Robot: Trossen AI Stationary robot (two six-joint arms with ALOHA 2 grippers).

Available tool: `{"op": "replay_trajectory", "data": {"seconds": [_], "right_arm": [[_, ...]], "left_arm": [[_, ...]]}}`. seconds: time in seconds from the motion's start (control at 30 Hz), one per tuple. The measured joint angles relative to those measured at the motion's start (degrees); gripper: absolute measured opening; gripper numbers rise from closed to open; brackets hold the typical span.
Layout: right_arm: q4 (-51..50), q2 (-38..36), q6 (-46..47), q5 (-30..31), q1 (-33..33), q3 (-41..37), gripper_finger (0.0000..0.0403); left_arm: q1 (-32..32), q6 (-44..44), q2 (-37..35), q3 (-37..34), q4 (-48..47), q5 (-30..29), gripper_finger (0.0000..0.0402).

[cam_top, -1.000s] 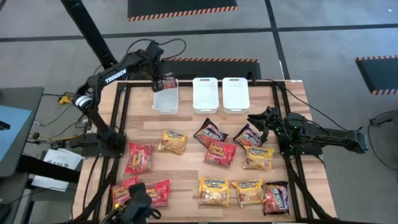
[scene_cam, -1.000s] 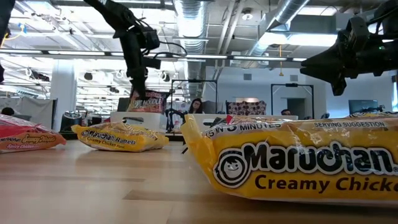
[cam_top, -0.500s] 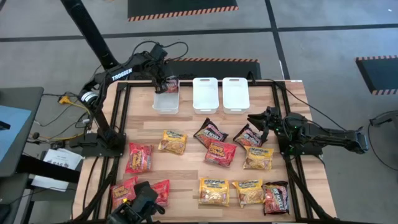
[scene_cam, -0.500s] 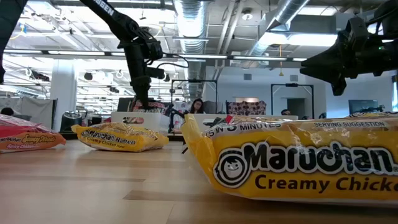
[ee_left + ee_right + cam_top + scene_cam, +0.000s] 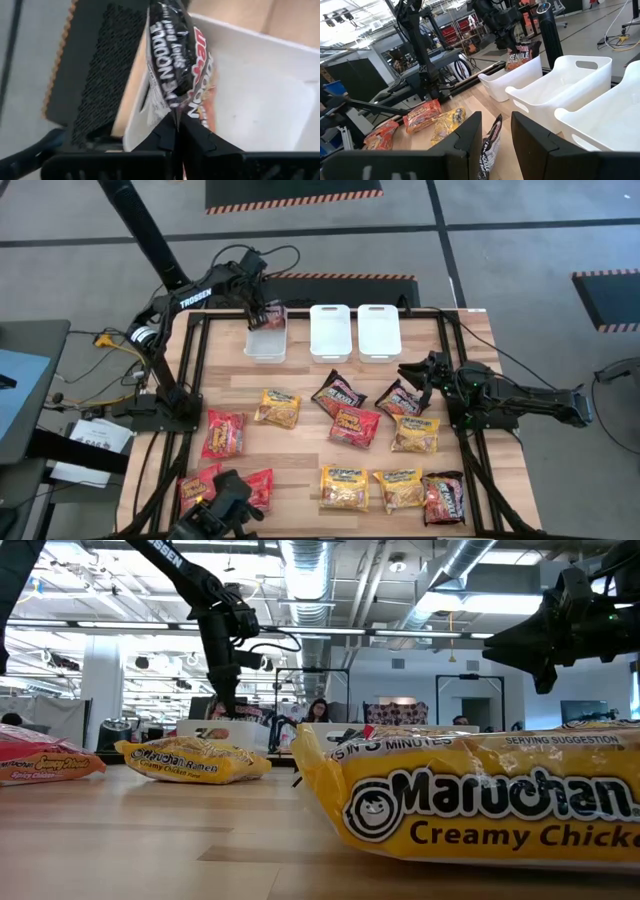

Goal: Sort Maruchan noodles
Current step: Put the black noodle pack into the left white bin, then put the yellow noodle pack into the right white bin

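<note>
One dark noodle packet pinched in left gripper jaws over leftmost bin, upper left, for drop. Right gripper jaws part-open, empty, above dark packet, presumably next pick.

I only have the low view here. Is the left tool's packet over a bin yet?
Observer: Yes. The left wrist view shows the left tool pinching a dark packet by its edge over the leftmost bin.
Operator: Anything in that bin?
Observer: The part of its floor that shows is bare.
Operator: And the right tool?
Observer: The right tool hangs open above a second dark packet lying on the table.
</note>
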Motion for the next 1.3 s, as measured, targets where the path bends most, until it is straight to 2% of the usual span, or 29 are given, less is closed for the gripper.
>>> {"op": "replay_trajectory", "data": {"seconds": [0.33, 0.5, 0.77, 1.03, 1.3], "right_arm": [[0.0, 0.0, 0.0, 0.0, 0.0, 0.0, 0.0132], [0.0, 0.0, 0.0, 0.0, 0.0, 0.0, 0.0132], [5.0, 0.0, 0.0, 0.0, 0.0, 0.0, 0.0132], [17.3, 0.0, -0.4, 0.0, 0.0, 0.0, 0.0132], [26.7, 0.0, -2.1, 0.1, 0.0, 0.0, 0.014]], "left_arm": [[0.0, -5.0, 0.0, 0.0, 0.0, 2.0, 0.0099], [-0.1, -7.0, -0.1, 1.5, -2.0, -1.6, 0.0133], [-0.3, -10.6, -0.1, 9.7, -8.2, -1.6, 0.0135], [-1.2, -16.2, -0.1, 19.1, -17.7, 5.6, 0.0133], [-4.8, -16.6, -0.3, 22.8, -26.9, 10.4, 0.0132]]}}
